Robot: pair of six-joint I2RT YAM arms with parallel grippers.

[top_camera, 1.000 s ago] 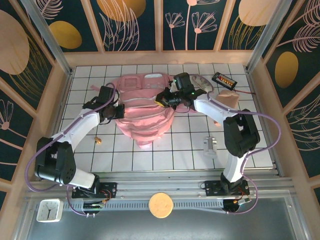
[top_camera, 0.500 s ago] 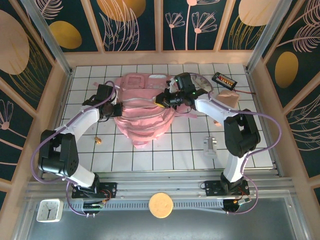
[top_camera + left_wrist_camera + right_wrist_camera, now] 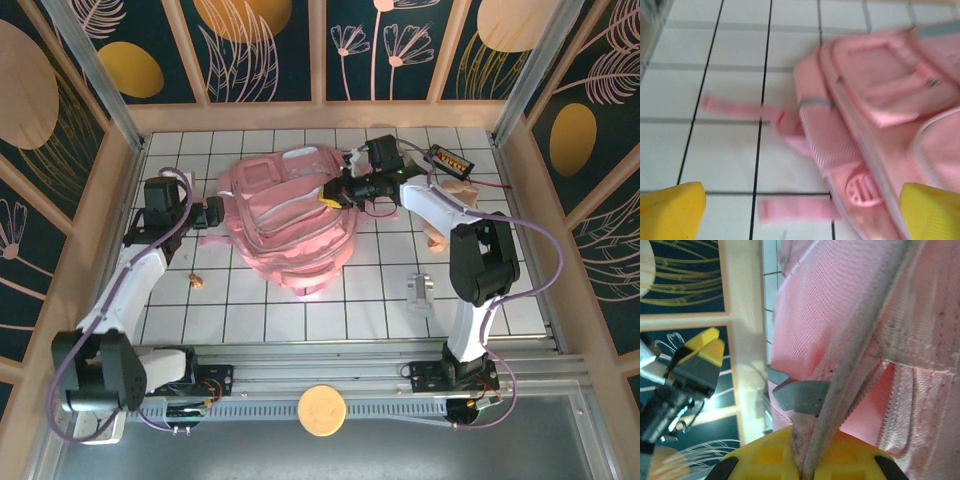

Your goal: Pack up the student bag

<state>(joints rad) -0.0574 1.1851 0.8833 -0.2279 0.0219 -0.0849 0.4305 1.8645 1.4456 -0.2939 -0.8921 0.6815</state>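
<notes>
Student bag (image 3: 285,225): pink, soft, slumped on the white-tiled tabletop (image 3: 350,300), toward the far middle, front pockets and pale strips facing up. Sags wide at the far end, narrows toward the near edge. From the left wrist view (image 3: 880,100), seen with a zipped pocket, a grey band on the side panel and two loose pink straps (image 3: 735,107) trailing flat over the tiles.

Right tool (image 3: 335,194) at the bag's far right edge, clenched on the student bag. From the right wrist view (image 3: 805,467), a pale zip seam pinched at the yellow fingers, pink mesh fabric (image 3: 840,315) stretched up and away from them, a small grey tab (image 3: 802,396) just beside the seam.

Left tool (image 3: 212,212) just beside the bag's left side, released. From the left wrist view (image 3: 802,210), yellow fingertips (image 3: 670,212) far apart at the bottom corners, gripping nothing, tiles and a strap end below.

Farther out on the right: a black gadget with coloured buttons (image 3: 447,160) near the far corner, a beige pouch (image 3: 455,200) beside the right arm, a small white object (image 3: 420,290) nearer. On the left, a tiny brown item (image 3: 197,282) on the tiles.
</notes>
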